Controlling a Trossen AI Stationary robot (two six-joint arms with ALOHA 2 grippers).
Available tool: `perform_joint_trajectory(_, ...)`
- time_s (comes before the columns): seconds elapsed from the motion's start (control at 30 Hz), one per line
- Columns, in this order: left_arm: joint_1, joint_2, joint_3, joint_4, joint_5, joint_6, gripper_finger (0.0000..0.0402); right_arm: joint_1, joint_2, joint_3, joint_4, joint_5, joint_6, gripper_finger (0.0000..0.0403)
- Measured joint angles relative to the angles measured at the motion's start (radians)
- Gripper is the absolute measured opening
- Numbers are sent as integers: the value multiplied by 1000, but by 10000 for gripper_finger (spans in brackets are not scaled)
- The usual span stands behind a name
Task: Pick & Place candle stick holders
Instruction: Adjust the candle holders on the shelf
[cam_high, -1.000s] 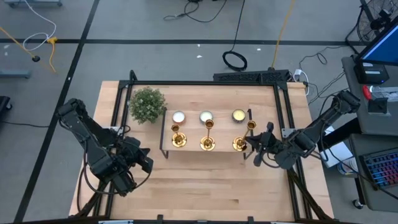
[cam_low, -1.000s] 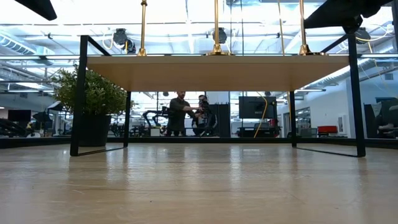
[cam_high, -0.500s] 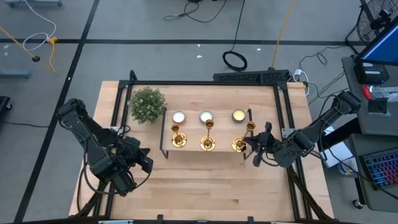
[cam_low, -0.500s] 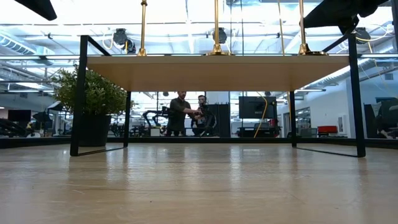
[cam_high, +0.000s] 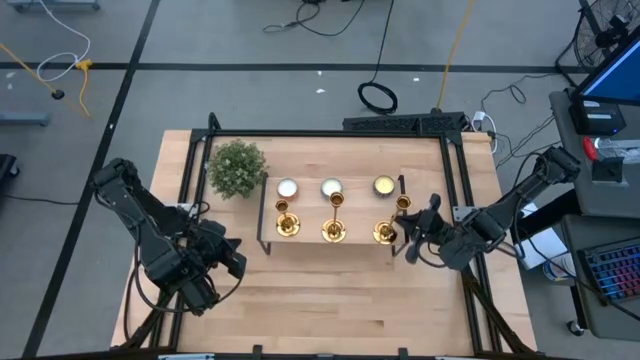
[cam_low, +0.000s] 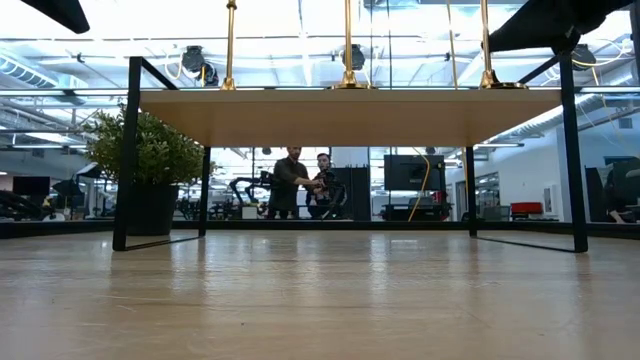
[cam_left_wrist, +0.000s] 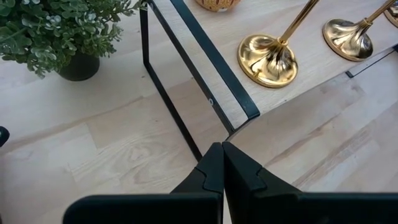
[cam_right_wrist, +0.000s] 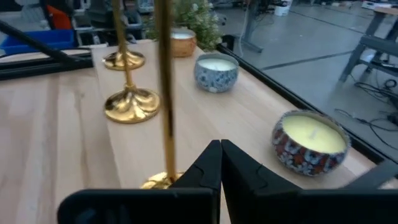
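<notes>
We see three candle stick holders (cam_high: 333, 226) in a row on a small raised shelf (cam_high: 310, 208) at frame centre, w/ three candles (cam_high: 331, 188) just behind & a plant (cam_high: 237, 167) at the shelf's left end. Right claw (cam_high: 412, 240), fingers together & holding nothing, sits just right of the rightmost holder (cam_high: 385, 231). Left claw (cam_high: 236, 262), fingers together too, waits lower left over the bench (cam_high: 330, 300), well apart from the holders.
</notes>
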Motion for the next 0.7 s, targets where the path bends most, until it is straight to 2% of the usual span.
perform_joint_trajectory(0.2, 0, 0, 0, -1, 0, 0, 0, 0, 0, 15, -97, 4, 107, 0)
perform_joint_trajectory(0.4, 0, 0, 0, -1, 0, 0, 0, 0, 0, 74, -165, -2, 109, 0)
perform_joint_trajectory(0.53, 0, 0, 0, 0, 0, 0, 0, 7, 0, 123, -253, -108, 143, 0)
perform_joint_trajectory(0.7, -3, 0, 0, 0, 8, 0, 0, 57, 0, 168, -410, -201, 285, 0)
